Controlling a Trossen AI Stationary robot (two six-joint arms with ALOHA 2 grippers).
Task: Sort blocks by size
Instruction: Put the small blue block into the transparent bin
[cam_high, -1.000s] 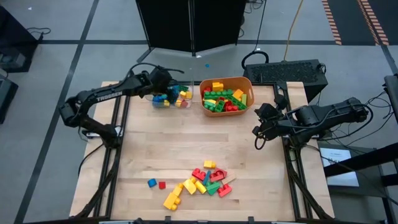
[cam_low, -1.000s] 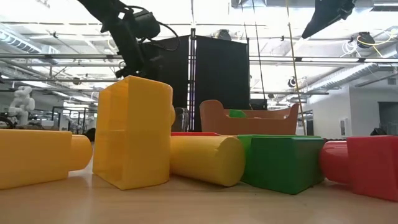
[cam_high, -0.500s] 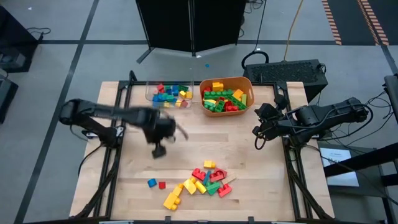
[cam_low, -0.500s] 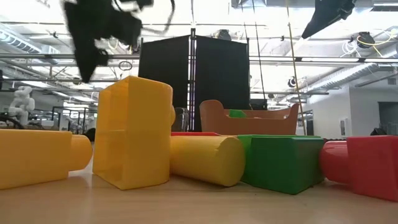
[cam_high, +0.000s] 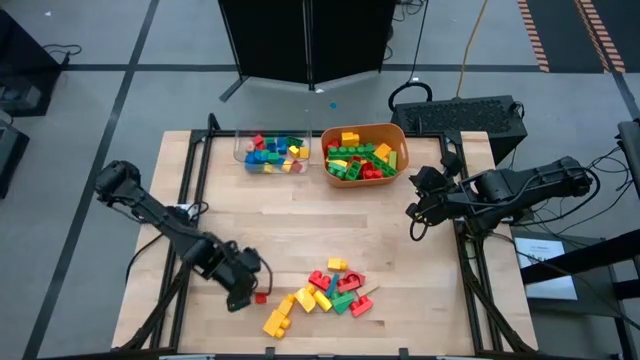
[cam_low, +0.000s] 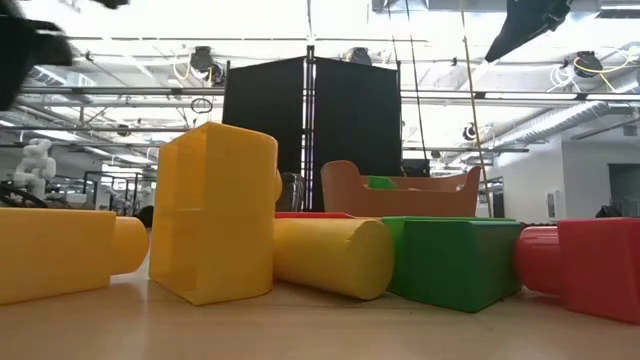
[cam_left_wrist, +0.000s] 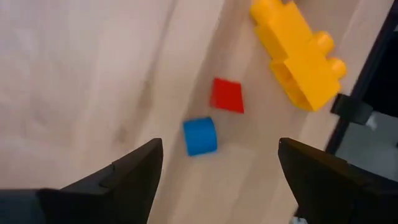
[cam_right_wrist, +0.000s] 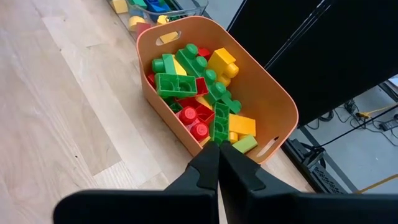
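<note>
A pile of red, yellow, green and blue blocks (cam_high: 325, 292) lies near the table's front edge. Left of it rest a small blue block (cam_left_wrist: 199, 135), a small red block (cam_left_wrist: 227, 96) and a yellow studded brick (cam_left_wrist: 298, 53). My left gripper (cam_left_wrist: 217, 180) hangs open above the blue and red blocks, one finger to each side of them, touching nothing. In the high view my left gripper (cam_high: 240, 297) covers the blue block. My right gripper (cam_right_wrist: 217, 152) is shut and holds nothing, raised at the table's right edge (cam_high: 413, 215), pointing toward the orange tub.
The orange tub (cam_high: 365, 155) with larger blocks stands at the far edge. The clear tray (cam_high: 273, 152) with small blocks is to its left. Bare wood (cam_high: 330, 225) lies between the bins and the pile. The low view shows big yellow, green and red blocks (cam_low: 215, 210) close up.
My left gripper has swung from over the clear tray at the far edge across the table's left part toward the near edge, turning as it went. It now hangs over the small blue and red blocks. No block has moved.
</note>
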